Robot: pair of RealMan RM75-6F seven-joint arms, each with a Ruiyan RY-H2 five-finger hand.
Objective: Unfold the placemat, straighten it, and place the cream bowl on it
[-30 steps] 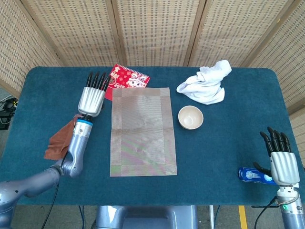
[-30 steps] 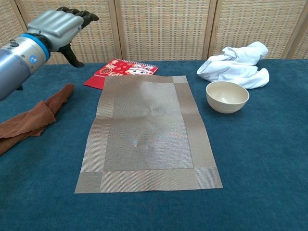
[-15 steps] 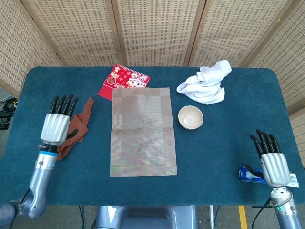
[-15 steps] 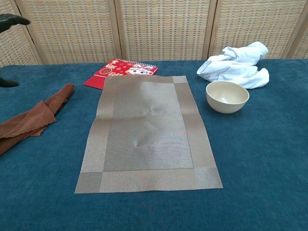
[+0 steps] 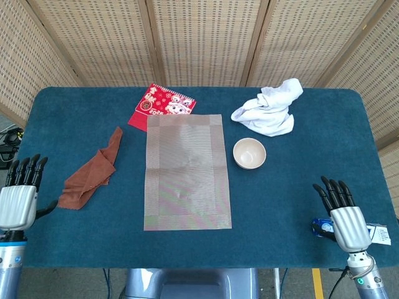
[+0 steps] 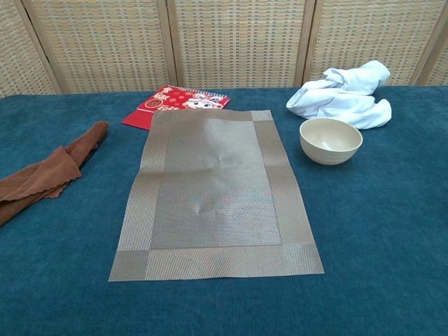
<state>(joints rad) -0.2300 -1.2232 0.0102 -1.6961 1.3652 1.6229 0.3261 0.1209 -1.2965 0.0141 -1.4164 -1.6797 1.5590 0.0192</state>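
The grey woven placemat (image 5: 186, 172) (image 6: 215, 190) lies unfolded and flat in the middle of the blue table. The cream bowl (image 5: 249, 153) (image 6: 330, 140) stands upright just off the mat's right edge, not touching it. My left hand (image 5: 19, 198) hovers at the table's left front edge with fingers extended and nothing in it. At the right front edge my right hand (image 5: 345, 218) is likewise open and empty. Neither hand appears in the chest view.
A red booklet (image 5: 161, 106) lies at the mat's far left corner, partly under it. A white cloth (image 5: 269, 108) is bunched behind the bowl. A brown cloth (image 5: 91, 171) lies left of the mat. A small blue packet (image 5: 323, 228) sits beneath my right hand.
My left hand has drawn back from beside the mat's far left corner to the table's left front edge, leaving the chest view. My right hand shifted slightly left and toward the front edge.
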